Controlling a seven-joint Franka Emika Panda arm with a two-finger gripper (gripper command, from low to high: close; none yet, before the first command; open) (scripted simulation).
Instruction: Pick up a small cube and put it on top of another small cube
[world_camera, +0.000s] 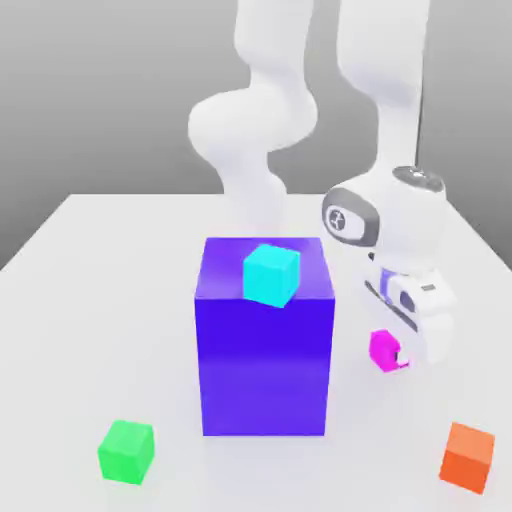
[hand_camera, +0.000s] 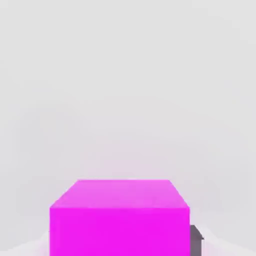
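A green cube is seen on the table, then a blue block topped by a cyan cube. The pink cube is pinched by the gripper, low over the table. An orange cube lies rightmost.

A large glossy blue-purple block is seen on the pale grey table. A small green cube is placed near its lower left corner, a small orange cube well off to its right.
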